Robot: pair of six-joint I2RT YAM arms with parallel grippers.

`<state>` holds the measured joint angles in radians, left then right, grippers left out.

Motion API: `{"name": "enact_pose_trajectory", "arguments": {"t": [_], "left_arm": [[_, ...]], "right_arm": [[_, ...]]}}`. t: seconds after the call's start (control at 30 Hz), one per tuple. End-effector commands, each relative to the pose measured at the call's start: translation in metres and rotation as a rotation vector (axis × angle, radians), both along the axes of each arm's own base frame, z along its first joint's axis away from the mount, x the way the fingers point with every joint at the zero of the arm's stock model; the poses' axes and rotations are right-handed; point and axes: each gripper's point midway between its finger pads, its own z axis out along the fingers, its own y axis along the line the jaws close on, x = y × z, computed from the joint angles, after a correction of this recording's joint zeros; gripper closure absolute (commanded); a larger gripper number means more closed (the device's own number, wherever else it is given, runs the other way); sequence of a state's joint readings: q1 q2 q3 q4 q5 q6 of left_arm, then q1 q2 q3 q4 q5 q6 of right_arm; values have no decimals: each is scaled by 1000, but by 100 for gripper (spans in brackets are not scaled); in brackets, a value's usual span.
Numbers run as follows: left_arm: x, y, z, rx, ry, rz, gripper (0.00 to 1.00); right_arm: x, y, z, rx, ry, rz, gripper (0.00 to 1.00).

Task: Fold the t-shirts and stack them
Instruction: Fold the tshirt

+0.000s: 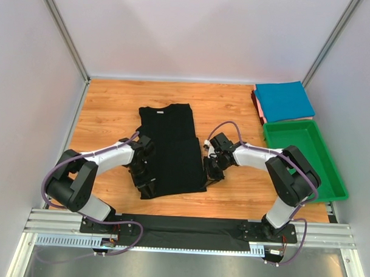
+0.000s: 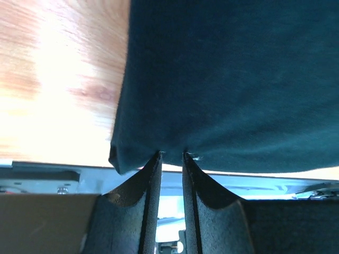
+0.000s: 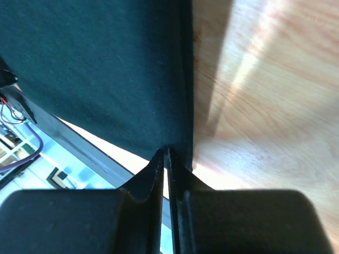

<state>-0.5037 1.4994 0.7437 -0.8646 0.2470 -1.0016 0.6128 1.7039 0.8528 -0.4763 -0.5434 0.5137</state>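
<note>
— On the table (image 1: 113,105), what am I looking at?

— Warm wood-grain planks. In the middle of them lies my black t-shirt (image 1: 169,147), a soft matte knit folded into a long flat rectangle. Its collar is at the far end and its hem points toward the arm bases.

— Where are your hands?

— Both are at the near hem. My left hand (image 1: 148,187) is at the near left corner. In its wrist view the textured black fingers (image 2: 151,185) meet the hem just beside that corner, slightly open at the cloth edge with a thin slit of light between them. My right hand (image 1: 210,177) is at the near right corner. Its fingers (image 3: 151,182) are pressed almost together, grasping the folded side edge where it meets the hem.

— And the containers?

— One green tray (image 1: 335,180), shallow, rectangular, glossy plastic, sits along the right edge, well apart from the black t-shirt. Its smooth floor shows from wall to wall. Just beyond it, outside the tray, the teal t-shirt (image 1: 283,100) lies folded square on the reddish t-shirt (image 1: 257,102), of which I see only a rim.
</note>
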Motion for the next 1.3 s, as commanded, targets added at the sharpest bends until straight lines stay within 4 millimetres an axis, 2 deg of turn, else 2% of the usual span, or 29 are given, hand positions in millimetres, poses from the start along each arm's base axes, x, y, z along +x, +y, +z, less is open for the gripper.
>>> {"name": "enact_pose_trajectory", "arguments": {"t": [0.0, 0.07, 0.1, 0.17, 0.23, 0.3, 0.37, 0.43, 0.5, 0.53, 0.6, 0.63, 0.7, 0.83, 0.93, 0.97, 1.07, 1.17, 1.27], "left_arm": [[13, -3, 14, 17, -26, -4, 71], [24, -8, 26, 2, -66, -3, 71], [32, -13, 35, -17, -97, -1, 70], [37, -18, 41, -42, -114, 8, 70], [39, -24, 42, -68, -117, 21, 70], [36, -23, 37, -64, -98, 33, 70], [25, -16, 27, -30, -52, 48, 70], [11, -7, 15, 12, -1, 63, 70], [6, -4, 7, 22, 12, 74, 70], [-1, -1, 2, 37, 30, 84, 70], [-7, 6, -5, 66, 51, 86, 70], [-9, 9, -7, 86, 57, 87, 70], [-16, 17, -12, 130, 97, 73, 70], [-21, 20, -14, 150, 126, 72, 72], [-17, 19, -5, 152, 113, 71, 72], [-18, 21, 2, 158, 114, 67, 72], [-8, 22, 19, 159, 57, 65, 71], [1, 16, 27, 102, -10, 55, 70], [-3, 10, 25, 25, -18, 61, 69]], "right_arm": [[20, 7, 22, 20, -111, 23, 94], [28, 21, 44, 64, -153, 29, 94], [25, 30, 51, 90, -147, 38, 94], [31, 46, 62, 137, -159, 36, 93], [28, 66, 69, 185, -151, 44, 93], [28, 80, 67, 203, -134, 51, 93], [22, 96, 66, 230, -124, 69, 92], [15, 107, 53, 232, -106, 95, 92], [5, 112, 41, 237, -57, 98, 92], [-2, 110, 27, 233, -33, 98, 92], [-11, 105, 17, 225, -13, 100, 93], [-19, 95, 5, 199, 5, 103, 93], [-22, 84, -8, 163, -9, 128, 93], [-27, 66, -18, 102, -14, 149, 94], [-21, 61, -4, 81, -56, 164, 92], [-16, 62, 7, 89, -86, 163, 91], [-13, 50, 23, 69, -115, 137, 86], [-11, 30, 24, 15, -103, 88, 81], [-9, 5, 21, -69, -97, 17, 70]]}}
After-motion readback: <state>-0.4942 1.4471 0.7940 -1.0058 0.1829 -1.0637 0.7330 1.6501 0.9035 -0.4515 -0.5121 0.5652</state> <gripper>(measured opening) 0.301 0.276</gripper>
